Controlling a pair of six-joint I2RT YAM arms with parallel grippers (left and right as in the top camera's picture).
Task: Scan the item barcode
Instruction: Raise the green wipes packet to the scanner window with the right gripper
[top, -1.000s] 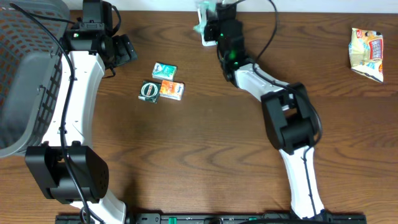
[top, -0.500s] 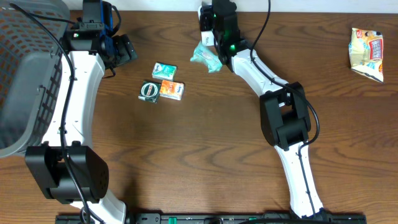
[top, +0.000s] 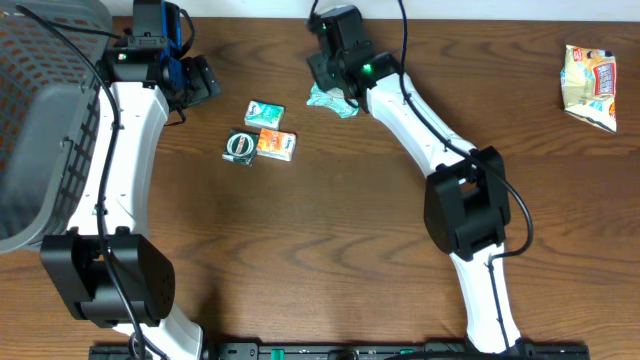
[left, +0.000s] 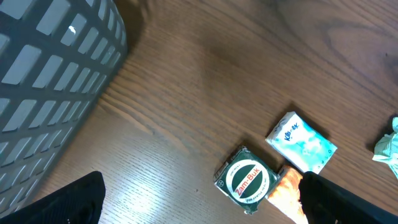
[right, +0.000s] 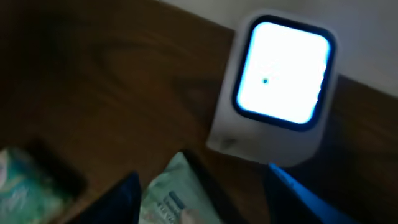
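**While the scanner (right: 280, 93) glows, the green packet (top: 332, 98) lies between the right gripper's (top: 322, 72) parted fingers**

Where the table (top: 330, 260) reaches its left edge, a grey lattice basket (top: 40, 110) stands. The left wrist view catches only a stretch of its wall. Just right of it, near the far edge, the left gripper (top: 200, 80) hovers with its fingers spread wide and nothing between them. Its own camera shows the dark fingertips (left: 68, 199) at the bottom corners of the picture, over bare wood.

Right of that gripper, three small things cluster: a blue-and-white box (top: 264, 112), and nearer the front a square green box (top: 240, 147) touching an orange box (top: 276, 145). Only the left wrist view makes the green box's label readable: "Zam-Buk".

The green packet is a soft, crumpled, pale green wrapper with faint print. It lies on the table near the far edge, about halfway along it, just beside the tip of the right gripper. The left wrist view catches only a sliver of it at its right border.

From overhead, the right arm covers the scanner. The right wrist camera alone shows it: a white rounded housing with a bright lit window, standing beyond the packet. That view is blurred. In it the blue fingers (right: 130, 193) stand apart with the packet's end between them. Whether either finger touches the packet cannot be told.

Near the far right corner, well apart from everything else, lies a yellow-and-white snack bag (top: 590, 87), seen only from overhead.
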